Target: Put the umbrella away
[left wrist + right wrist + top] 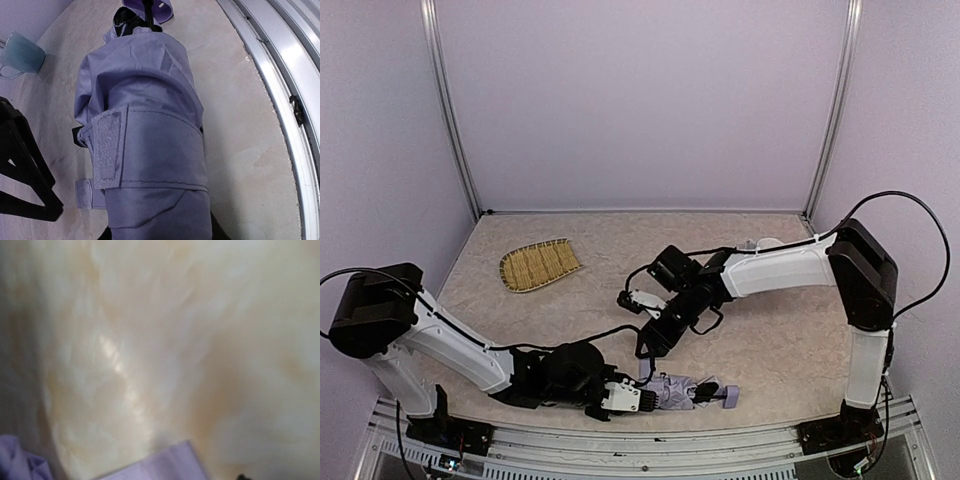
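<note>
The compact folding umbrella [682,391], pale lavender-white fabric bunched around a thin black shaft, lies on its side at the near edge of the mottled beige worktop [770,340], parallel to the edge. Its small lavender handle [728,396] points toward the robot's right. The canopy is collapsed and loosely gathered. In the left wrist view a fabric strap [160,150] is wrapped across it, with a rough fastening patch [107,150] showing on the strap's end. A second short tab sticks out lower on the same side.

The left pincer [638,398] reaches in low along the worktop and is clamped on the canopy end of the umbrella, opposite the handle. In its wrist view the fabric fills the frame from the bottom edge, with dark slivers on either side of it.

The right pincer [650,345] hangs just above and behind the umbrella, near the left pincer. From above it is a dark mass, and its wrist view is blurred, showing only worktop and a corner of lavender fabric at the bottom. Its fingers are apart, but I cannot tell whether they touch the fabric.

A scoop-shaped woven straw tray [540,265] lies well apart, toward the far left. A pale blue mug [21,54] stands farther back.
</note>
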`<state>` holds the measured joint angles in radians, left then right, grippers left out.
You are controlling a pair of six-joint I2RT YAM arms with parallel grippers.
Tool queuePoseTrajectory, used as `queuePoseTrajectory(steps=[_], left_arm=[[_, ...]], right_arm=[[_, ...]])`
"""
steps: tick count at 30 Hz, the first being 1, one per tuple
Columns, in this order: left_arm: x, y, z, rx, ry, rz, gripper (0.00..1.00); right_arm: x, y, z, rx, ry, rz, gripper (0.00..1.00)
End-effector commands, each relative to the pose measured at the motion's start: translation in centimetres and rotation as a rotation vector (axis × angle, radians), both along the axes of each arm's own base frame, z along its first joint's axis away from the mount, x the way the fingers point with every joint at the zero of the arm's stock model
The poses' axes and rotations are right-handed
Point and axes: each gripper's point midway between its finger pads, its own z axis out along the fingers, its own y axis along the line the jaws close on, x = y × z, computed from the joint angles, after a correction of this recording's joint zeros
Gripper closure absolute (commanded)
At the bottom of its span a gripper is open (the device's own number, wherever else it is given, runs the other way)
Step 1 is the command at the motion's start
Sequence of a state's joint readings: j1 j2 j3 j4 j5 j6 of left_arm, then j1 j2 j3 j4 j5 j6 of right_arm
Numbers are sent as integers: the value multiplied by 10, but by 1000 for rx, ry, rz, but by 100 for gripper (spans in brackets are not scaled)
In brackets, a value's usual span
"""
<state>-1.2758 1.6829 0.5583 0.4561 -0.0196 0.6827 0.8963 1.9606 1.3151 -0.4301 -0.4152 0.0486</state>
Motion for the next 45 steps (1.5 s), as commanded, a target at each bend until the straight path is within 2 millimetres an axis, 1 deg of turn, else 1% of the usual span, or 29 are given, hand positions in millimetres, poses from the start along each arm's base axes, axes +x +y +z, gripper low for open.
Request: queuePoseTrajectory(steps=[1, 3, 5, 9, 11, 12, 14, 15, 16, 17, 19, 20, 23, 25, 27, 30, 32, 36, 39, 41, 43, 45], left_arm=[[-21, 31, -43, 196, 9, -40, 100], [-21, 30, -42, 196, 6, -39, 100], [-21, 30, -43, 199, 6, -37, 100], [-20, 30, -43, 199, 7, -33, 100], [-20, 30, -43, 198, 9, -28, 100], [-20, 31, -43, 199, 8, -29, 100], [-20, 31, -43, 200, 7, -30, 100], [-20, 30, -43, 198, 8, -30, 100], [-20, 31, -43, 199, 7, -27, 100], [-20, 31, -43, 201, 6, -26, 100], [-19, 31, -43, 202, 3, -23, 100], [-19, 31, -42, 202, -1, -23, 100], [-21, 31, -40, 212, -25, -39, 100], [-24, 30, -41, 226, -29, -58, 100], [-27, 29, -42, 232, -29, -70, 100], [-26, 30, -42, 235, -34, -68, 100], [-26, 31, -42, 234, -39, -64, 100], [-26, 30, -43, 239, -42, -76, 100], [-29, 26, -43, 241, -36, -110, 100], [-36, 18, -39, 217, 32, -166, 100], [-41, 11, -33, 204, 183, -219, 100], [-32, 7, -33, 216, 292, -183, 100]], right_arm=[[-23, -19, -27, -236, -10, -74, 32], [-33, -21, -31, -279, -10, -95, 27], [-40, -23, -36, -327, -25, -103, 26], [-59, -29, -48, -431, -29, -95, 27], [-72, -34, -56, -474, -10, -77, 30], [-79, -37, -60, -484, 11, -65, 38], [-93, -37, -68, -474, 69, -43, 64], [-97, -34, -69, -455, 90, -30, 77], [-100, -31, -68, -436, 103, -17, 90], [-100, -27, -65, -413, 105, -9, 100], [-92, -15, -50, -336, 89, -10, 100], [-85, -8, -42, -287, 80, -19, 100], [-50, 2, -16, -157, 21, -76, 100], [-25, 3, -1, -75, -10, -125, 100], [0, -1, 21, 13, -41, -173, 100], [21, -10, 39, 53, -101, -215, 100], [27, -16, 46, 60, -133, -224, 100], [33, -25, 56, 84, -169, -236, 100], [34, -19, 68, 155, -198, -197, 100], [32, -9, 81, 222, -220, -149, 100], [35, -2, 94, 271, -250, -115, 100], [33, 3, 106, 321, -273, -78, 100]])
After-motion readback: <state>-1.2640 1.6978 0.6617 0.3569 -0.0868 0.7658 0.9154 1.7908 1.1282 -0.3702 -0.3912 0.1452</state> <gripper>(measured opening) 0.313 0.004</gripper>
